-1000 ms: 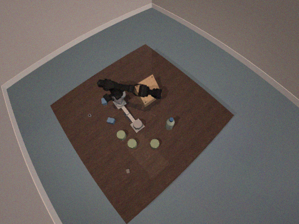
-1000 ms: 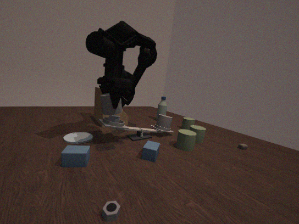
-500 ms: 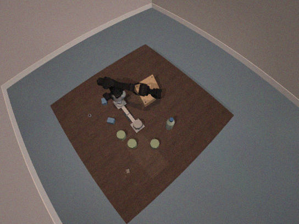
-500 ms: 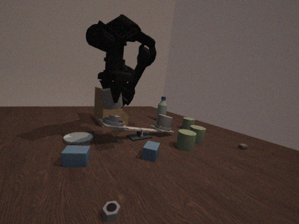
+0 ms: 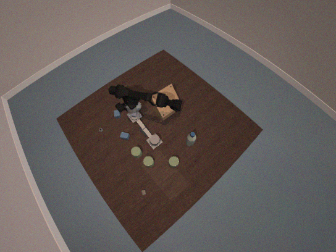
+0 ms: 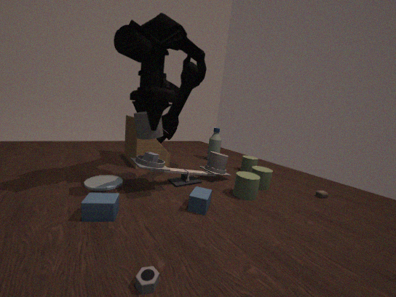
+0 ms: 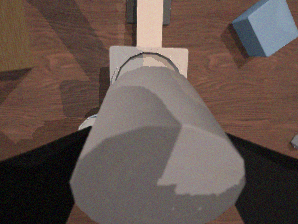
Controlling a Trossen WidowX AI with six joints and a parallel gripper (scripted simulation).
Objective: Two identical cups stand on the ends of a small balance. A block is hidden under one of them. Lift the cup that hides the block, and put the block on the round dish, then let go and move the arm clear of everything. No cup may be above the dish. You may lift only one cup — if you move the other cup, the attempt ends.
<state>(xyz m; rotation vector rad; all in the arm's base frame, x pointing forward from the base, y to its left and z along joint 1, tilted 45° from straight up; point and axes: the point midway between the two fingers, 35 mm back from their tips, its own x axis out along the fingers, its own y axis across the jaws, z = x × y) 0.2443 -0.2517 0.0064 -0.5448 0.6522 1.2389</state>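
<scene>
A dark brown wooden table top (image 5: 197,102) is seen set in a blue-grey floor (image 5: 272,173), with plain beige walls (image 6: 309,73) meeting in a corner at the top of the top view. Scattered over the wood are three green cylinders (image 6: 247,185), two blue boxes (image 6: 100,206), a bottle (image 6: 215,140) with a blue cap, a grey hex nut (image 6: 147,279) at the bottom of the exterior view, and a small tan lump (image 6: 321,193) off to the right. The black arm (image 6: 156,65) is mounted on a tan wooden base (image 5: 169,92) and is folded over high, wrist pointed straight down, in the upper middle of the exterior view. The gripper (image 6: 148,121) is clamped on a grey cup (image 6: 147,125), which is held in the air above the left end of the balance (image 6: 182,169). On that pan, right below the lifted cup, a small grey block (image 6: 152,157) is left uncovered. The other cup (image 6: 218,162) is seen standing on the right end of the beam. The round dish (image 6: 103,182) is lying on the wood at left centre, apart from the balance. In the wrist view the frame is mostly filled by the held cup, with the white pan (image 7: 180,56) behind it.
</scene>
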